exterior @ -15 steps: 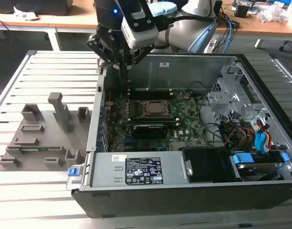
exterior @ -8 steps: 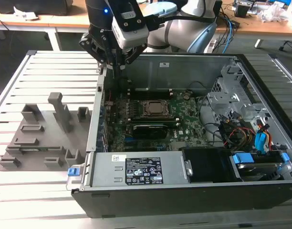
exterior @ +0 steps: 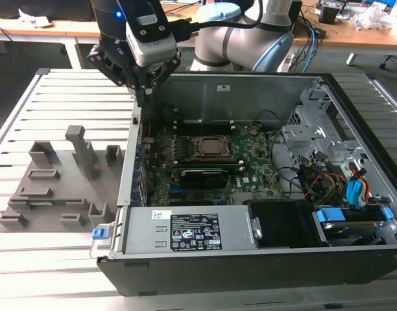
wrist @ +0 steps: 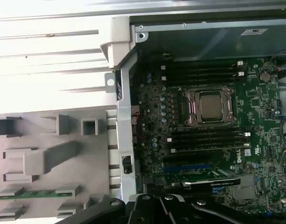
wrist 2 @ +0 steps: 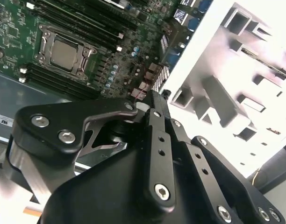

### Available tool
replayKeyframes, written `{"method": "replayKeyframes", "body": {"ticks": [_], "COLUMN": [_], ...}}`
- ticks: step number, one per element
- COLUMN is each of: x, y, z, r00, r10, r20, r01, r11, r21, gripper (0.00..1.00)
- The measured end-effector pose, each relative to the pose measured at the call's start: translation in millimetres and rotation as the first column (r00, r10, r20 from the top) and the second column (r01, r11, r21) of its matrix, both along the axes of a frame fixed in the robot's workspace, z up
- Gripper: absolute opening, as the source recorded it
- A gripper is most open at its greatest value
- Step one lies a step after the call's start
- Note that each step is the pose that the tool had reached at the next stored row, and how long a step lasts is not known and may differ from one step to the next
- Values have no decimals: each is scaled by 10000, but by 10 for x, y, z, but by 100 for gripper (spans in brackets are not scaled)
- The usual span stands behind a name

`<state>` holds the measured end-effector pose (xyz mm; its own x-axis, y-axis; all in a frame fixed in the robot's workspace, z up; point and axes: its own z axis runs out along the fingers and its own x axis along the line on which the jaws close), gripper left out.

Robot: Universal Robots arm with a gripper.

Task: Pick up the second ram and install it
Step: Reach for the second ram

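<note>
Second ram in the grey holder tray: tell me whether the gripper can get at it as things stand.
Probably yes. The second ram lies uncovered in the tray, and the gripper hangs over the case wall beside that tray, nothing between them.

Strong light bleaches the pale slatted metal table (wrist: 49, 46) nearly white. The grey plastic holder tray (wrist 2: 227, 98) still shows clearly.

An open desktop computer case (exterior: 250, 275) lies on its side on the slatted metal table (exterior: 62, 97), its green motherboard (wrist: 264, 140) facing up with the square metal-framed CPU socket (wrist: 209, 106) between rows of dark memory slots (wrist: 208, 139). A power supply (exterior: 192, 230) with a white label runs along one case wall, with coloured cables (exterior: 322, 178) toward the exterior view's right. A grey plastic holder tray (exterior: 56, 194) sits on the table just beside the case, on the exterior view's left.
</note>
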<state>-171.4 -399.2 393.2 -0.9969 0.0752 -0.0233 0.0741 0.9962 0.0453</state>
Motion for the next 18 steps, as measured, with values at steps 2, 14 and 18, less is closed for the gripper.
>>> {"method": "replayKeyframes", "body": {"ticks": [2,14,18], "x": [-73,-536,-681], "y": [0,0,0], "z": [-1,-6,-8], "r00": [10000,10000,10000], "r10": [-2,-1,-1], "r20": [0,-1,0], "r01": [2,1,1], "r11": [10000,10000,10000], "r21": [0,0,0], "gripper": [11,11,11]}}
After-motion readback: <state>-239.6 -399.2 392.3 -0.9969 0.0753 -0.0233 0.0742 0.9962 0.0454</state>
